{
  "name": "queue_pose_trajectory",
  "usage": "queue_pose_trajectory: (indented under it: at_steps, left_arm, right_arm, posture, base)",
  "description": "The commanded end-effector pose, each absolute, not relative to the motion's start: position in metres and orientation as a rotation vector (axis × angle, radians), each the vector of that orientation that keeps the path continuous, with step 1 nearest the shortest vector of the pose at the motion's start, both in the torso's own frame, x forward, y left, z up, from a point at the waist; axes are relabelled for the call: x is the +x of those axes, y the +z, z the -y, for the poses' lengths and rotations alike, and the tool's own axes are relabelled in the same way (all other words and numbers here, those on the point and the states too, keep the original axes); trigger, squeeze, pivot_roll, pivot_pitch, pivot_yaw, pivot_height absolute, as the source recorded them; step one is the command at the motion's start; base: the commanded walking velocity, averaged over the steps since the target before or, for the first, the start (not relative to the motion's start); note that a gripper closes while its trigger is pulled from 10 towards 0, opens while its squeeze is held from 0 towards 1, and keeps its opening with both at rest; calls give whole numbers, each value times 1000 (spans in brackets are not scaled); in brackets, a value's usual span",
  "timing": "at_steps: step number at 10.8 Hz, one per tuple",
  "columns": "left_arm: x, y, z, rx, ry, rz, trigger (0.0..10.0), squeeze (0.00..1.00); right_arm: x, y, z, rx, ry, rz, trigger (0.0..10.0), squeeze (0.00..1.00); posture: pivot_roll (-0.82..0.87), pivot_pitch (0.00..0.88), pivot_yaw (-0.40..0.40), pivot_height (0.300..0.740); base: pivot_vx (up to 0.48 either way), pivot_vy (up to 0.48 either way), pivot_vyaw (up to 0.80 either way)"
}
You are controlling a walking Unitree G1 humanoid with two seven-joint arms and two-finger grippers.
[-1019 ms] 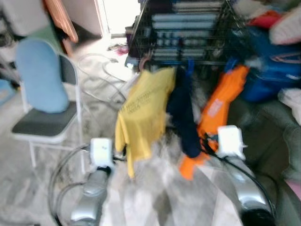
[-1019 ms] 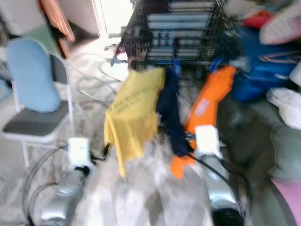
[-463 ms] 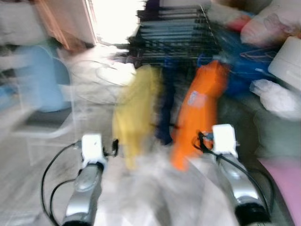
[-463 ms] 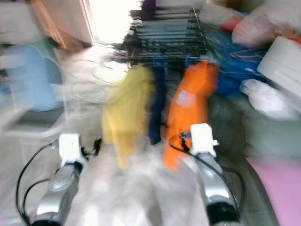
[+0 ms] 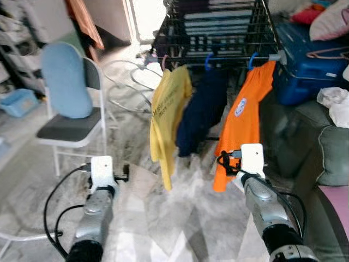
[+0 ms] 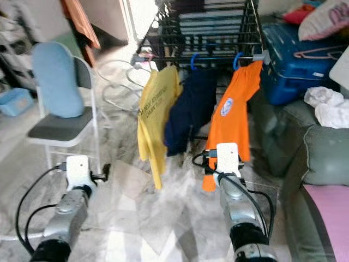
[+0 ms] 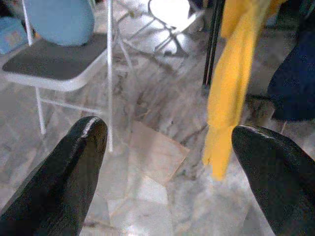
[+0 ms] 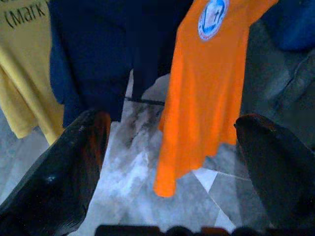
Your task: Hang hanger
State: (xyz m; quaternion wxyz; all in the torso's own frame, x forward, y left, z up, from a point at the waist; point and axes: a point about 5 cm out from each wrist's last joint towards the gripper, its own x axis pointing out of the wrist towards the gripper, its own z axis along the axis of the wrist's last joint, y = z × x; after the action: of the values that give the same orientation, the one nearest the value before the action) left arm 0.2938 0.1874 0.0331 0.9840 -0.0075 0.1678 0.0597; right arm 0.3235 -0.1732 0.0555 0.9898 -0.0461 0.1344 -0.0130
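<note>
Hangers: three on the front rail of the black wire drying rack [image 5: 218, 33], at roughly 12 o'clock in the head views. A pink hanger [image 5: 164, 61] carries the yellow T-shirt [image 5: 168, 117]; a blue hanger [image 5: 208, 59] carries the navy garment [image 5: 200, 112]; a second blue hanger [image 5: 252, 57] carries the orange T-shirt [image 5: 244, 117]. All three garments hang free above the marble floor [image 5: 180, 218].

Left gripper [image 7: 167, 162]: fingers spread wide, empty; held low at about 8 o'clock, above the floor, pointing toward the yellow T-shirt's hem and the folding chair.

Right gripper [image 8: 172, 162]: fingers spread wide, empty; held at about 4 o'clock, just in front of the orange T-shirt's lower edge, not seen touching it.

Surroundings: white folding chair [image 5: 76, 128] with a light blue cushion [image 5: 65, 82] at 10 o'clock; blue suitcase [image 5: 311, 60] at 2 o'clock with a pink hanger [image 5: 327, 53] lying on top; grey sofa [image 5: 327, 147] at 3 o'clock, white cloth [image 5: 334, 98] on it.
</note>
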Motion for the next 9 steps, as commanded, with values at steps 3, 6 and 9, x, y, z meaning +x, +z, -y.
queue_pose_trajectory:
  at_steps: [3,6,9]
  left_arm:
    - [292,25,-208,-1,161,-373,10000,0]
    - [292,22,-204,7,147,-372,10000,0]
    - [295,23,-205,13,134,-374,10000,0]
  right_arm:
    - [328,53,173,-47,-31,-282,10000,0]
    - [326,47,170,-46,-26,-295,10000,0]
    - [331,52,174,-52,-33,-286,10000,0]
  posture:
    - [-126,0,101,740]
    - [-119,0,105,740]
    - [-124,0,105,740]
  base:
    - [0,294,0]
    - [0,480,0]
    - [0,480,0]
